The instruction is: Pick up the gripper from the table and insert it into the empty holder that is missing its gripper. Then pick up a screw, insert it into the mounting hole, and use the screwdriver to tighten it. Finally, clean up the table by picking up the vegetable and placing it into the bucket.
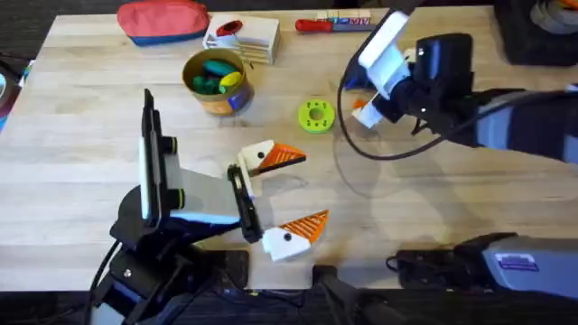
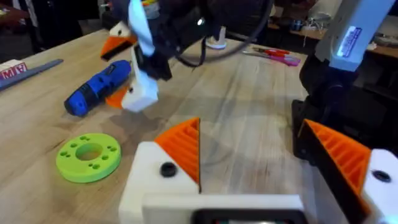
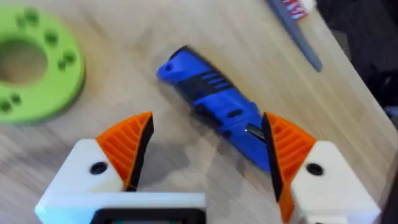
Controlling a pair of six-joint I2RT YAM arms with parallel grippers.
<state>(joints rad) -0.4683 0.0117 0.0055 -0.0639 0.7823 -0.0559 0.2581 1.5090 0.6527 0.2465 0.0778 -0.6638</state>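
The blue-handled screwdriver (image 3: 217, 106) lies on the table beside the lime-green disc (image 3: 31, 68). My right gripper (image 3: 207, 121) hangs open over it, an orange pad on either side of the handle's end; from the left wrist that gripper (image 2: 127, 65) straddles the screwdriver (image 2: 99, 87). My left gripper (image 1: 312, 187) rests open near the table's front. Both of its white holder bases (image 2: 149, 180) carry orange ribbed wedges (image 2: 183, 149), each base with a dark spot. The tan bucket (image 1: 221, 97) stands at the back left, holding green and yellow toys. A loose gripper piece, a screw and the vegetable are out of view.
A red pouch (image 1: 163, 20), a white box (image 1: 244, 36) and a red-handled flat-bladed tool line the far edge. The lime disc (image 1: 315, 115) sits mid-table. Bare wood lies at the left and between the two grippers.
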